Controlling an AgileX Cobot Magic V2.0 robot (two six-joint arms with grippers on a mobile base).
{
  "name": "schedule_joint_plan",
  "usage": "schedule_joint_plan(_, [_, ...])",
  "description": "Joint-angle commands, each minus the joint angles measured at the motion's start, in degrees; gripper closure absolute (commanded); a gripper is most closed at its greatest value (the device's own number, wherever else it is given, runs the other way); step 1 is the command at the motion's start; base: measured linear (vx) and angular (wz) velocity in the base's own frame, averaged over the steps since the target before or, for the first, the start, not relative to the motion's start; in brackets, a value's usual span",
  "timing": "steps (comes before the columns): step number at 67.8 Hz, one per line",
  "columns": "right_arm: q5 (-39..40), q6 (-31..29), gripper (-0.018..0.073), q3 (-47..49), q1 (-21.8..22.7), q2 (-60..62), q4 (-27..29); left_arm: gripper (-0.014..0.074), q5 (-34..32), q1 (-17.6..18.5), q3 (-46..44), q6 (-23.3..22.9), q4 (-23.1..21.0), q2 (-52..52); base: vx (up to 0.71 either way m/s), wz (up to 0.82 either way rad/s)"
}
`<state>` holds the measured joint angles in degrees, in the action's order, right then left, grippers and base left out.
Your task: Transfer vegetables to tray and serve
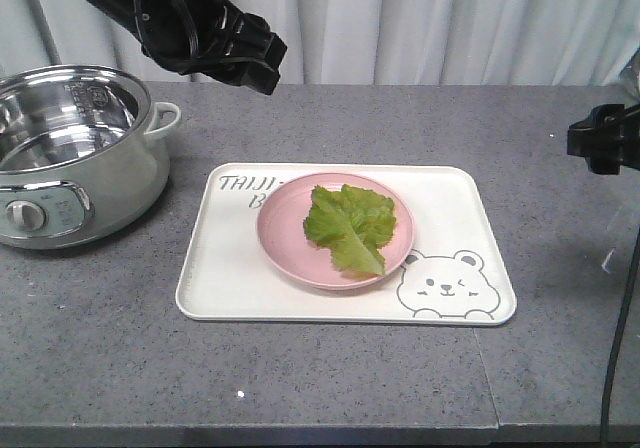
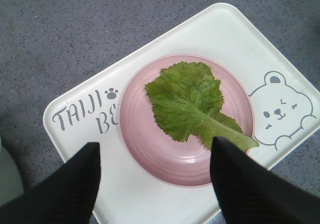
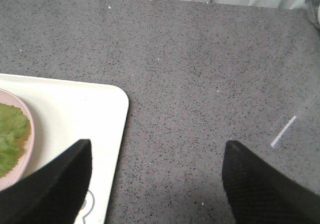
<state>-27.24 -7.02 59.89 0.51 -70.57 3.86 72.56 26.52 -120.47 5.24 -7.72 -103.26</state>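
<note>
- The grey speckled bench [image 1: 120, 368] fills the scene from near to far, with a pale pleated curtain [image 1: 450, 18] behind its far edge.
- The tray [image 1: 230, 278], cream-white with rounded corners, lies flat near the middle of the bench. It has grey "TAIJI" lettering at its far left corner and a winking bear at its near right corner.
- A pale green electric pot [image 1: 70, 158] with a shiny steel bowl stands at the left, just apart from the tray, with its dial facing near.
- A round pink plate [image 1: 285, 238] sits on the tray and covers part of the lettering.
- The lettuce [image 1: 350, 226] is a single crinkled green leaf. It lies flat on the plate with its pale rib pointing near and right.
- The left claw [image 2: 155, 145] hangs high above the far left of the bench. Its black fingers [image 2: 80, 184] are spread wide and grip nothing.
- The right claw [image 3: 157, 144] hovers at the right, beyond the tray's right edge. Its fingers [image 3: 260, 184] are also spread wide and hold nothing.
- A thin white mark [image 3: 282, 131] lies on the bench to the right of the tray.
</note>
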Motion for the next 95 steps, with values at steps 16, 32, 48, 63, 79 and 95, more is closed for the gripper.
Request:
schedule_joint_plan(16, [-5.2, -0.8, 0.0029, 1.7, 0.1, 1.6, 4.4, 0.0150, -0.9, 0.1, -1.5, -0.5, -0.7, 2.6, 0.00, 0.00])
schedule_joint_plan(32, [-13.3, -2.2, 0.0032, 3.2, 0.1, 1.5, 10.2, 0.0150, -1.0, 0.1, -1.5, -0.5, -1.2, 2.6, 0.00, 0.00])
schedule_joint_plan(48, [-21.1, -2.8, 0.0032, 3.2, 0.1, 0.1, 15.3, 0.0150, -0.9, 0.1, -1.5, -0.5, -1.2, 2.6, 0.00, 0.00])
schedule_joint_plan(63, [-22.7, -4.3, 0.0032, 7.7, 0.1, -4.8, 16.2, 0.0150, -0.9, 0.1, -1.4, -0.9, 0.0, 2.6, 0.00, 0.00])
schedule_joint_plan(79, [-28.4, -5.6, 0.0032, 19.7, 0.2, -14.2, 15.9, 0.0150, -0.9, 0.1, 1.2, -6.9, 7.7, 2.6, 0.00, 0.00])
schedule_joint_plan(95, [-29.5, -5.8, 0.0032, 20.3, 0.2, -19.9, 14.4, 0.0154, -1.3, 0.1, 14.4, -8.9, 11.3, 2.6, 0.00, 0.00])
